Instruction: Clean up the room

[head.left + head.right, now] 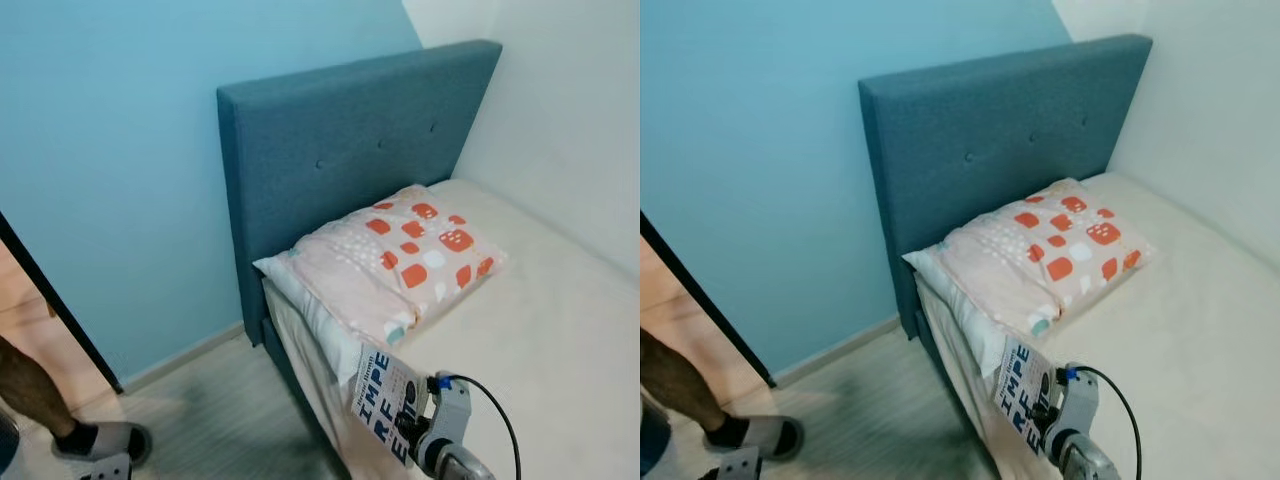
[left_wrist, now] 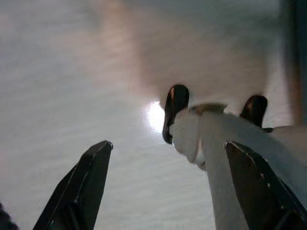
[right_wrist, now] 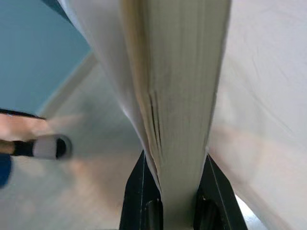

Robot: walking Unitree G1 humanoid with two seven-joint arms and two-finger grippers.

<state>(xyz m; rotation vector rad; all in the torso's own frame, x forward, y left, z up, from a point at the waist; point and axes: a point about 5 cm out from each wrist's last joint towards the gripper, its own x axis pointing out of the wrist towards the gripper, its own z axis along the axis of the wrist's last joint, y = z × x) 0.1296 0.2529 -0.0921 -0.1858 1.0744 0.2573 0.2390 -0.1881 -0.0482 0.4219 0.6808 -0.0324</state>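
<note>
Book (image 1: 385, 405) sits clamped in the right gripper (image 3: 175, 201), held upright just beside the near edge of the bed (image 1: 540, 330), with its white cover and large dark lettering turned toward the head camera. Right wrist view looks straight along the page block: both black fingers press against the covers from either side, so the jaws are closed on the book's lower edge. Gripping it by the edge keeps the volume vertical and probably makes it easy to lay flat or slot somewhere.

Pillow (image 1: 400, 255), pale pink with orange and white patches, lies at the head of the bed, leaning toward the teal upholstered headboard (image 1: 350, 150). Book is near the pillow's lower corner but apart from it. Mattress beyond the pillow is bare cream sheet.

Left gripper (image 2: 168, 187) hangs low beside the bed, over the pale floor (image 1: 220, 420); its two black fingers stand well apart, holding nothing. Between them the robot's own white leg and dark feet show.

Person's leg and slippered foot (image 1: 105, 438) stand on the floor, well away from the bed, by the doorway.

Judgement: book is in transit; a resting place is not yet reached.
</note>
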